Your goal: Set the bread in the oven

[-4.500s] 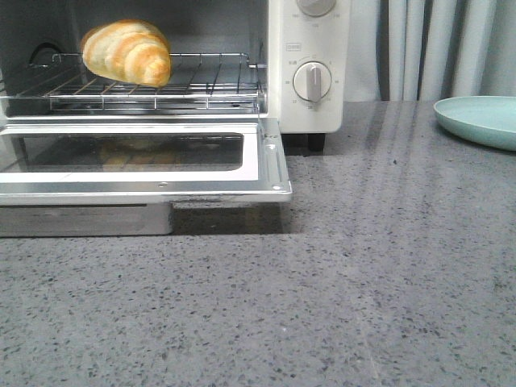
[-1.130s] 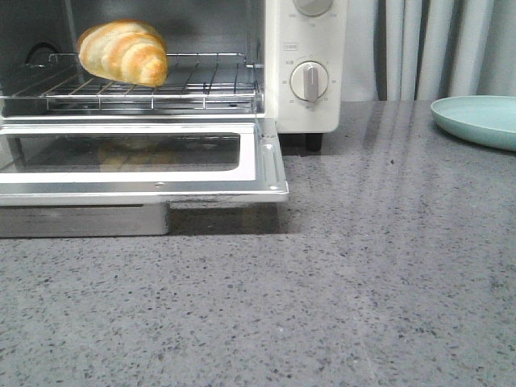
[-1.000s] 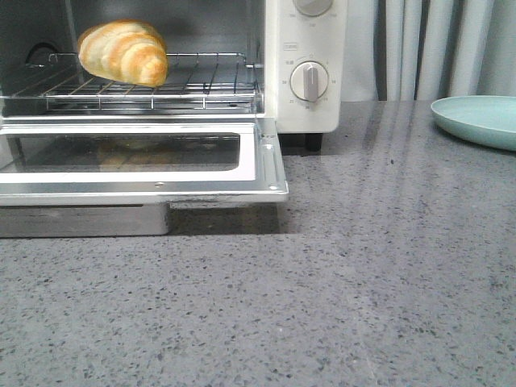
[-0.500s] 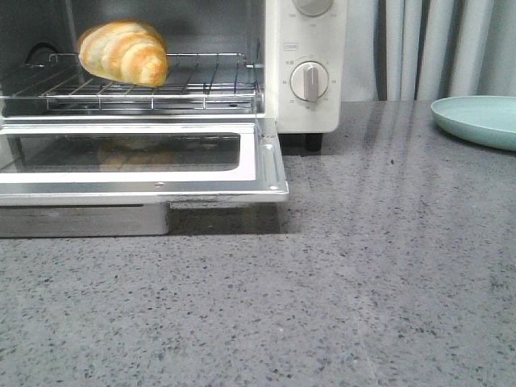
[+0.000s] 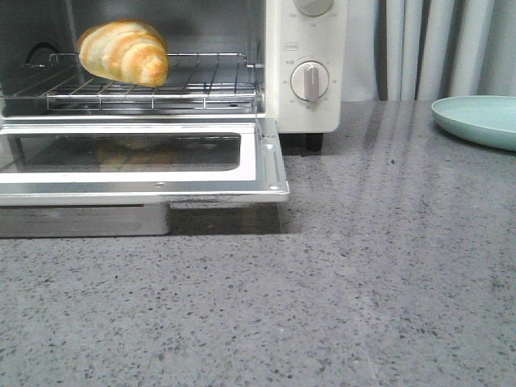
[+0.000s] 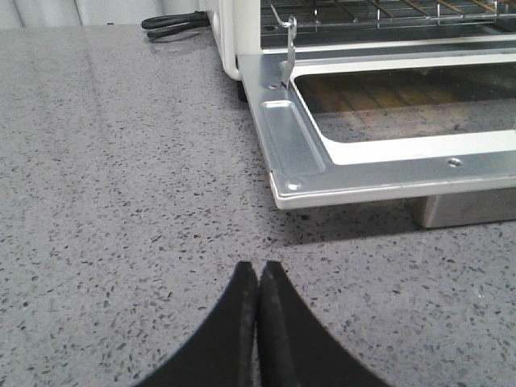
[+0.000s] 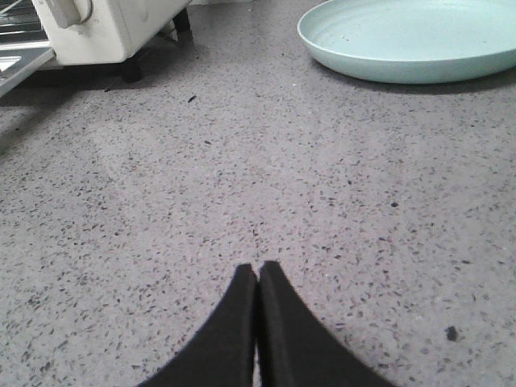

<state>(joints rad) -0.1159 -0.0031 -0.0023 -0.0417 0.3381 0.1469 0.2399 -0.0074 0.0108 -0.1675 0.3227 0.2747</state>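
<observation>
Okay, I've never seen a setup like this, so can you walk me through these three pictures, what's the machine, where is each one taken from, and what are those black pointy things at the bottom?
This is a two-armed robot at a grey speckled table. One picture looks forward from the robot's front; there neither arm shows. It shows a cream-white toaster oven with its door folded down flat, a croissant-shaped bread lying on the wire rack inside, and a pale green plate off to the right.

The other two pictures come from cameras on the wrists. The black points are the left gripper and the right gripper, each with its fingers pressed together and holding nothing. The left one faces the door's corner; the right one faces the plate, which has nothing on it.
</observation>
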